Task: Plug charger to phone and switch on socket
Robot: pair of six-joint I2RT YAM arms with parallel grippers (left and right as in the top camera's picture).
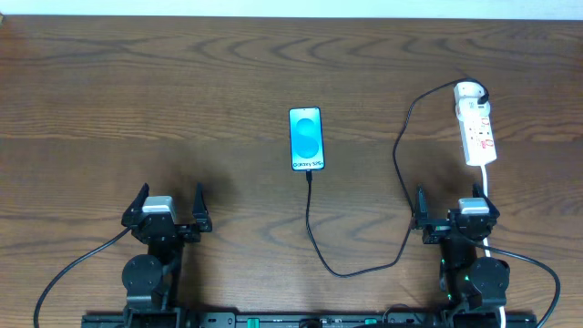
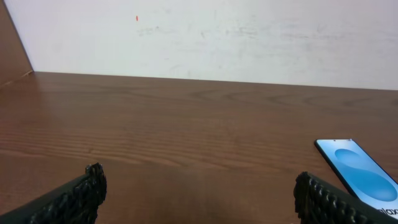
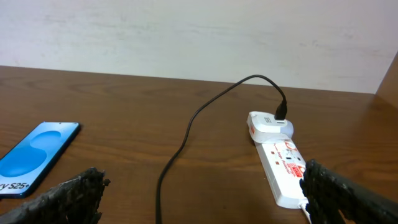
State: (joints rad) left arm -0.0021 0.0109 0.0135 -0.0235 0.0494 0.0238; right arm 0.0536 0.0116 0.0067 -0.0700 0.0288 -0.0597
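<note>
The phone (image 1: 306, 138) lies flat at the table's middle, screen lit blue. It also shows in the left wrist view (image 2: 362, 175) and the right wrist view (image 3: 32, 155). The black charger cable (image 1: 314, 232) runs from the phone's near end, loops across the table and rises to a black plug at the far end of the white socket strip (image 1: 476, 130). The cable (image 3: 180, 149) and the strip (image 3: 283, 163) show in the right wrist view. My left gripper (image 1: 168, 207) is open and empty at the front left. My right gripper (image 1: 455, 211) is open and empty, just near of the strip.
The strip's white cord (image 1: 487, 187) runs back past my right gripper to the front edge. A pale wall (image 2: 205, 37) stands behind the table's far edge.
</note>
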